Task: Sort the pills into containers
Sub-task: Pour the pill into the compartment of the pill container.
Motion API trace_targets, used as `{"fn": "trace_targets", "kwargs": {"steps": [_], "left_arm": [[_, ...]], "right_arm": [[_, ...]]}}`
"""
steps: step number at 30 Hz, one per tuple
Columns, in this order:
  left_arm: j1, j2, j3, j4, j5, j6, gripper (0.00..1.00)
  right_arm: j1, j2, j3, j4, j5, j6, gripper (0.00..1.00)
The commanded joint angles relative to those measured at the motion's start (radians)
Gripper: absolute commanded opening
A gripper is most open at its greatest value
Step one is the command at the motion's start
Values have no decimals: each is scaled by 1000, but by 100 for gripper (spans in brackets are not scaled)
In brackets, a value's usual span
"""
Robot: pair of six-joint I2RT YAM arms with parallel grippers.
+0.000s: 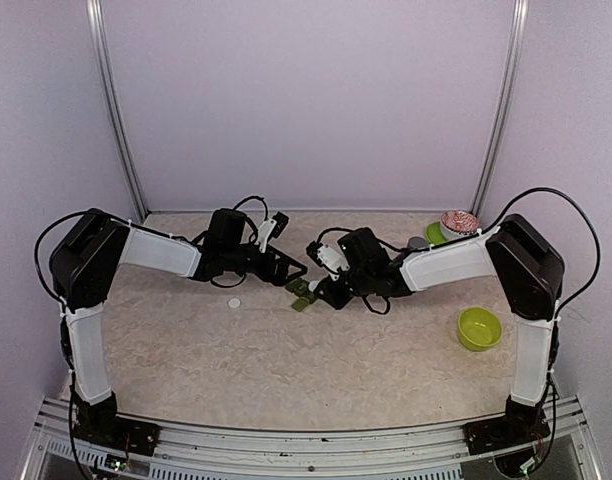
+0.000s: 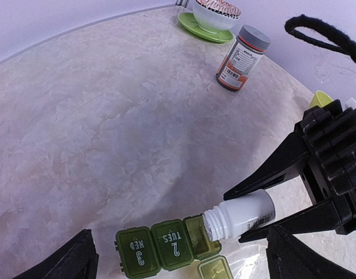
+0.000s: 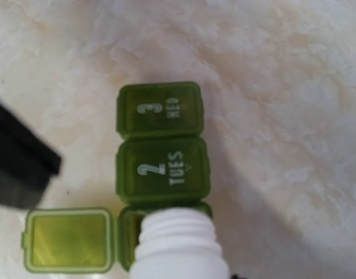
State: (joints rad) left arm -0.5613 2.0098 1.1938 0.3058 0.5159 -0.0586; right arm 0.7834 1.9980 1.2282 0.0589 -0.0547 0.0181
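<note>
A green pill organizer (image 3: 160,174) lies on the table; its "3 WED" and "2 TUES" lids are closed. The end compartment (image 2: 198,235) stands open, its lid (image 3: 67,239) flipped aside. My right gripper (image 2: 233,216) is shut on an uncapped white bottle (image 2: 245,214), tilted with its mouth over the open compartment. My left gripper (image 1: 286,270) hangs open just left of the organizer (image 1: 301,295), with its fingers (image 2: 79,258) on either side of it and apart from it. The pills are hidden.
A white cap (image 1: 234,303) lies on the table left of the organizer. A brown bottle with a grey cap (image 2: 242,58) stands at the back right, beside a patterned bowl (image 1: 459,222) on a green saucer. A lime bowl (image 1: 479,328) sits at the right.
</note>
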Motion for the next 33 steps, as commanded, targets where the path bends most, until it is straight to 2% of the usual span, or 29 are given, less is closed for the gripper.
{"fn": "trace_targets", "kwargs": {"steps": [1,33], "left_arm": [[9,7,13,1,11,5,98],[16,3,11,4,22,0,94]], "right_arm": [[8,27,34,-11,3,-3,21],[8,41,83,-81,-1,-14,23]]}}
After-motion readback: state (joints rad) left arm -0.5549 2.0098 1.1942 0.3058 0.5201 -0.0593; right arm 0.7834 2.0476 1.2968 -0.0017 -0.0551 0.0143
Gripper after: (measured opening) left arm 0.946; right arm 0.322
